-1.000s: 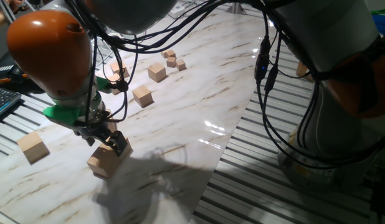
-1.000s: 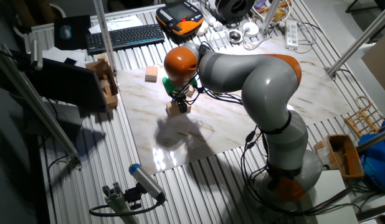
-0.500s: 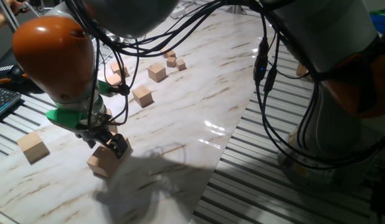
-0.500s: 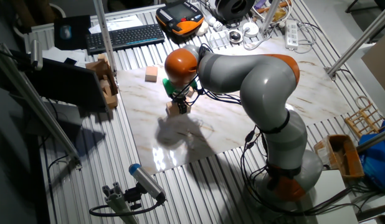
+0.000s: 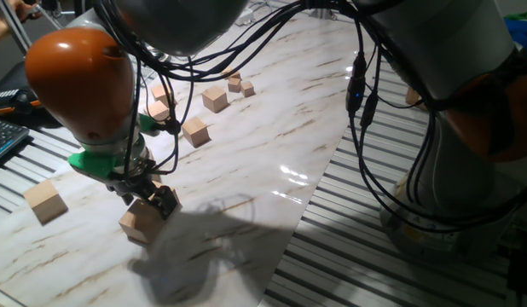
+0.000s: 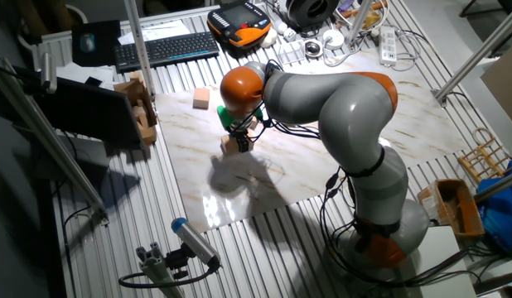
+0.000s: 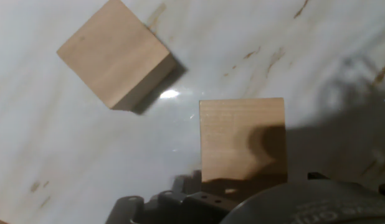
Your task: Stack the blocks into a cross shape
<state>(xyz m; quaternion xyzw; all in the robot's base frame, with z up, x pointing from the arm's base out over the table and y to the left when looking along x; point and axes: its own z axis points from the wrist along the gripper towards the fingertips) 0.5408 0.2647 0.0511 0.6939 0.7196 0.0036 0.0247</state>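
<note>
My gripper (image 5: 149,198) is low over the marble sheet near its front left corner and is open above one of the blocks (image 7: 242,140), a plain tan cube. The hand view shows that block's face flat on, right against the dark hand housing (image 7: 242,202). A second block (image 5: 137,225) rests on the sheet just beside and below the fingers; it lies up-left of the first one in the hand view (image 7: 114,53). The two are apart. A third block (image 5: 45,203) sits alone further left. In the other fixed view the gripper (image 6: 239,139) hides most of the first block.
Several smaller-looking wooden cubes lie further back on the sheet, among them one at mid-left (image 5: 194,130) and another behind it (image 5: 215,100). A keyboard (image 5: 3,141) sits off the sheet's left edge. The sheet's right edge (image 5: 319,183) meets a slatted metal table with hanging cables (image 5: 366,102).
The orange wrist joint has shifted slightly to the right and the fingers have edged a little lower. The blocks on the sheet have not moved.
</note>
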